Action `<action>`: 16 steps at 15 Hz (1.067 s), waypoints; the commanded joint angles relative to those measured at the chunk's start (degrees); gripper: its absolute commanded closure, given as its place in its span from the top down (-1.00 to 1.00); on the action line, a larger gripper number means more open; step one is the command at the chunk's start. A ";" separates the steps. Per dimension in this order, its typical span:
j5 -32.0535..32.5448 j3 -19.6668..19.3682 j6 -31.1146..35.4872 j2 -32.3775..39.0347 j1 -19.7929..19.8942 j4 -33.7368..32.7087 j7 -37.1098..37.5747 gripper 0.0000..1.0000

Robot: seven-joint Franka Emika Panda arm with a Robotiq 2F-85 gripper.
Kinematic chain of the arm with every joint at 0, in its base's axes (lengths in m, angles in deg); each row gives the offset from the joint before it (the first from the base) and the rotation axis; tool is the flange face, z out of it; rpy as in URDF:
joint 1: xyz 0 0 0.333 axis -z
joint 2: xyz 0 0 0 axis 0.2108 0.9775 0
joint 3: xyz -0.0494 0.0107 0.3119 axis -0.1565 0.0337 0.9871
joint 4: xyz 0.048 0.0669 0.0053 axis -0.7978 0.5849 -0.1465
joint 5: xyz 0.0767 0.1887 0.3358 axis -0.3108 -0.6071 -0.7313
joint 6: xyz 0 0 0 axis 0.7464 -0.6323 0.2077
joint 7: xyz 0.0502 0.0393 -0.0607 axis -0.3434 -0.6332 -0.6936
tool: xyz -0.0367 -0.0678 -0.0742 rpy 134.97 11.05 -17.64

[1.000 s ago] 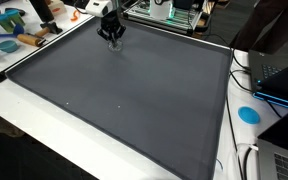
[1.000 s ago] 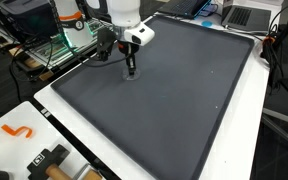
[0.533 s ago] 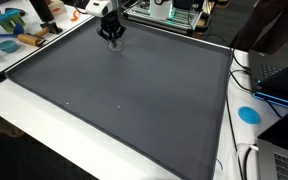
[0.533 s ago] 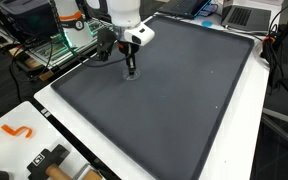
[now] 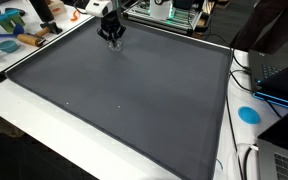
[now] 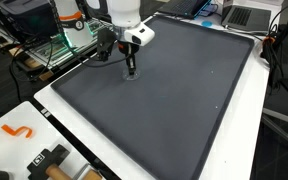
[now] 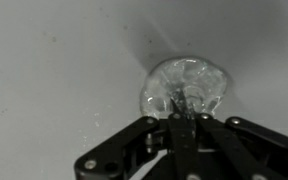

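Note:
A small clear, crumpled plastic piece (image 7: 191, 82) lies on the dark grey mat (image 5: 134, 95), near the mat's far edge. In the wrist view my gripper (image 7: 181, 117) comes in from the bottom, its two black fingers pressed together with their tips in the near side of the clear piece. In both exterior views the gripper (image 5: 112, 40) (image 6: 131, 71) points straight down and reaches the mat (image 6: 184, 95). The clear piece is barely visible there, hidden under the fingertips.
The mat covers a white table (image 5: 24, 110). A blue disc (image 5: 249, 114) and a laptop (image 5: 281, 75) sit past one mat edge, tools (image 5: 12, 42) past another. An orange hook (image 6: 19, 131) and a black-and-tan tool (image 6: 52, 160) lie on a separate white table. An equipment rack (image 6: 44, 45) stands behind the arm.

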State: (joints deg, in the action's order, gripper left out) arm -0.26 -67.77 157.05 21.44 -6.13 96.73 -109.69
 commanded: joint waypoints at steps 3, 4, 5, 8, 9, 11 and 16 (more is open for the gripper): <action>0.29 0.60 -2.23 -0.28 0.79 -0.32 -0.27 -0.30; 0.25 0.57 -2.88 -0.35 0.75 -0.48 -0.09 -0.30; 0.15 0.59 -3.48 -0.41 0.74 -0.65 -0.11 -0.30; -0.42 0.77 -5.37 -0.75 0.71 -1.08 -0.07 -0.30; -0.62 0.88 -6.11 -0.93 0.71 -1.28 -0.28 -0.30; -0.87 1.01 -7.58 -1.34 0.60 -1.67 -0.18 -0.30; -1.08 1.05 -9.40 -1.95 0.34 -2.19 0.53 -0.30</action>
State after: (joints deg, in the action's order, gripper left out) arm -0.47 -67.30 150.28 21.01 -6.13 94.48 -109.61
